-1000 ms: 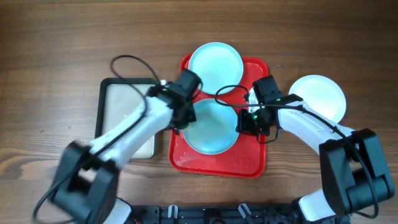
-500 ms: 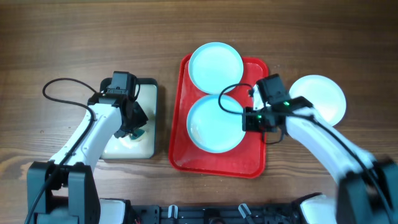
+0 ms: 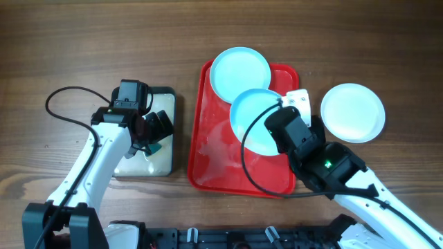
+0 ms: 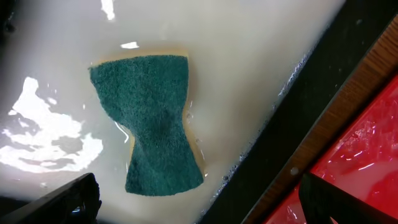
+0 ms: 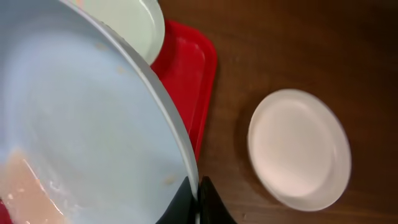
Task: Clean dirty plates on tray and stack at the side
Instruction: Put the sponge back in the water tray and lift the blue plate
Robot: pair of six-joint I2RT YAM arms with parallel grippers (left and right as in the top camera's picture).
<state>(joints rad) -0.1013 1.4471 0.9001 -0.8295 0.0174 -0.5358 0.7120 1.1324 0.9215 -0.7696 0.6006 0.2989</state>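
My right gripper [image 3: 282, 138] [image 5: 198, 196] is shut on the rim of a pale blue plate [image 3: 255, 116] [image 5: 81, 124], which hangs tilted over the right half of the red tray [image 3: 208, 159] [image 5: 194, 68]. This plate is wet, with small specks on it. A second pale blue plate [image 3: 239, 72] [image 5: 132, 25] lies at the tray's far end. A white plate [image 3: 351, 112] [image 5: 298, 149] rests on the table to the right of the tray. My left gripper [image 3: 156, 135] [image 4: 199, 208] hovers open over a green sponge [image 4: 152, 118] [image 3: 155, 146], not touching it.
The sponge lies in milky soapy water inside a smaller black-rimmed tray [image 3: 166, 97] [image 4: 323, 93], left of the red tray. A strip of brown wooden table [image 4: 367, 68] separates the two trays. Wet streaks cover the red tray's floor.
My left gripper opened and let the sponge drop into the soapy tray. My right gripper lifted the pale blue plate off the red tray and carried it right and back.
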